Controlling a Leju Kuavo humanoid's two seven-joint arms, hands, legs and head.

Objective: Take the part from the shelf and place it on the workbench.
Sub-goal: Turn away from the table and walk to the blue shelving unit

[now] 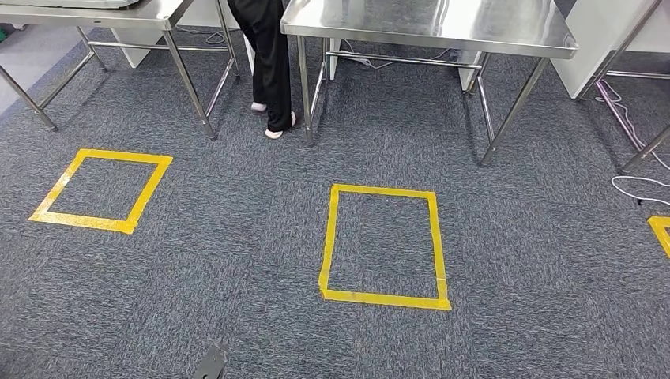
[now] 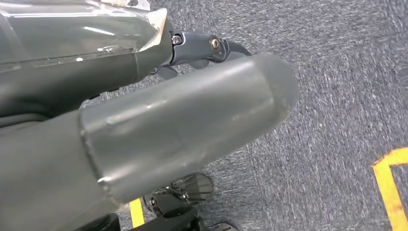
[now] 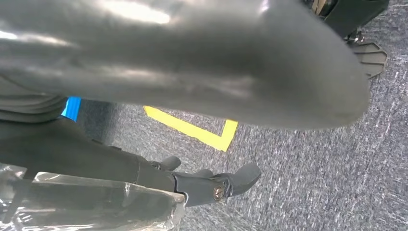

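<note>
From the head view you face a steel bench with a yellow tape square on the grey carpet just in front of it. A second tape square lies well to the left of the first one, before another bench, and a person stands between the two benches. I see no shelf and no part here, so where the part sits cannot be told yet; I judge that you must first turn or walk to find the shelf.

In the left wrist view, the left hand hangs over the carpet, thumb forward, dark fingers stretched out and holding nothing.

In the right wrist view, the right hand hangs the same way, fingers extended, nothing in them, with yellow tape beyond.

Keep both arms low while you walk, give the person room, and stop squarely at the shelf before you reach.
</note>
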